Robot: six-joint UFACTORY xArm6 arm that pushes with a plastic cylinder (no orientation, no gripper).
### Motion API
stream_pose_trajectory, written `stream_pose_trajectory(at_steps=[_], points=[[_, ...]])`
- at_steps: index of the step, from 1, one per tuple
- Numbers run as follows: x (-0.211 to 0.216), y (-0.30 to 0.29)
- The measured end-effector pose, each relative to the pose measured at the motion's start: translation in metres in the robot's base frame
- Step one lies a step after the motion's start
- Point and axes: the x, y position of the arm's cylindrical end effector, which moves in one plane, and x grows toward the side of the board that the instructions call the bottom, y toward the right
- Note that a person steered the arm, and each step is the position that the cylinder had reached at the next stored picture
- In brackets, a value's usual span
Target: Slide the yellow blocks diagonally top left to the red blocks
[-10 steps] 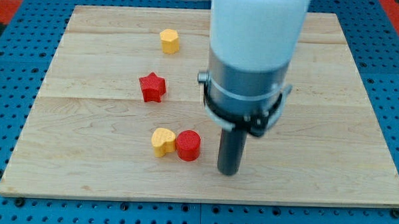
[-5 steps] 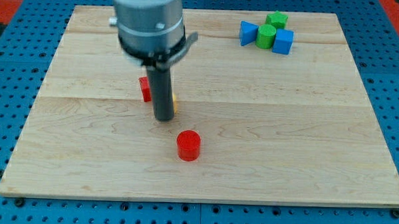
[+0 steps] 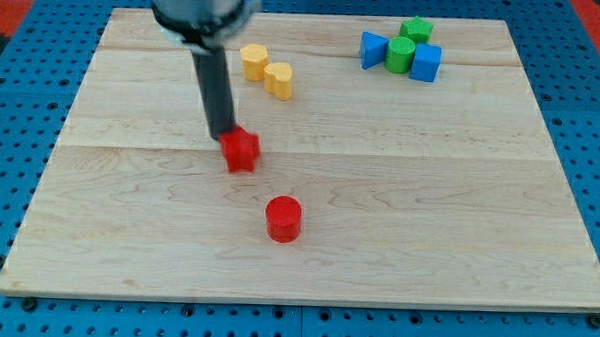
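Two yellow blocks sit side by side near the view's top: one (image 3: pixel 254 62) on the left and a heart-like one (image 3: pixel 278 80) just right of it and lower. A red star block (image 3: pixel 242 149) lies at the board's middle left. A red cylinder (image 3: pixel 283 219) lies below it, to the right. My tip (image 3: pixel 220 135) touches the red star's upper left edge, well below the yellow blocks.
A cluster at the view's top right holds a blue block (image 3: pixel 372 48), two green blocks (image 3: pixel 400 54) (image 3: pixel 417 31) and a blue cube (image 3: pixel 426 63). The wooden board (image 3: pixel 478 215) lies on a blue pegboard surface.
The rod moved from the lower right of the board to the middle left. The heart-like yellow block went from beside the red cylinder up to the other yellow block. The red star shifted slightly down-right.
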Motion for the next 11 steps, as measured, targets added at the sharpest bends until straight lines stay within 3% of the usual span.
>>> stream_pose_trajectory(at_steps=[1,4,8,10,11], points=[[0.044,0.047],[-0.025,0.041],[-0.037,0.040],[-0.033,0.172],[-0.074,0.198]])
